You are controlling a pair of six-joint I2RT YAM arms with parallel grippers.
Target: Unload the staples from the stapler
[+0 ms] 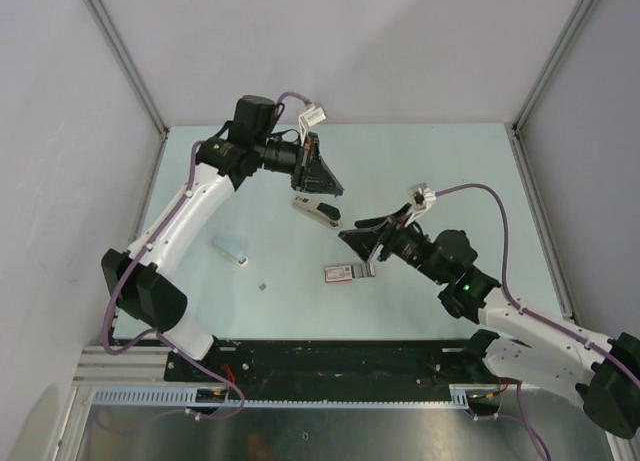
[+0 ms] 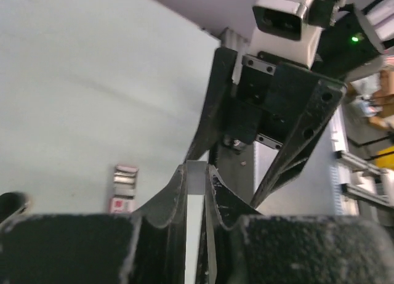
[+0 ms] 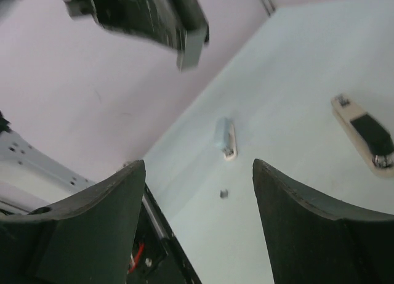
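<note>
The box of staples (image 1: 340, 272), tiny with a pink-red body and silver metal, lies flat on the table and shows small in the left wrist view (image 2: 125, 186). My left gripper (image 1: 332, 191) hangs above the table's middle, shut on a short grey metal strip, the staples (image 2: 196, 179). That strip sticks out past the left gripper's fingertips in the right wrist view (image 3: 192, 50). My right gripper (image 1: 358, 251) hovers just right of the stapler, open, with nothing between its fingers (image 3: 111, 198). A loose grey staple bit (image 1: 262, 285) rests on the table to the left.
The cream stapler with a black top (image 1: 315, 211) lies under the left gripper. A pale bar with a white tip (image 1: 230, 251) sits at the left. The two grippers are close together over the middle. Walls enclose the table on three sides.
</note>
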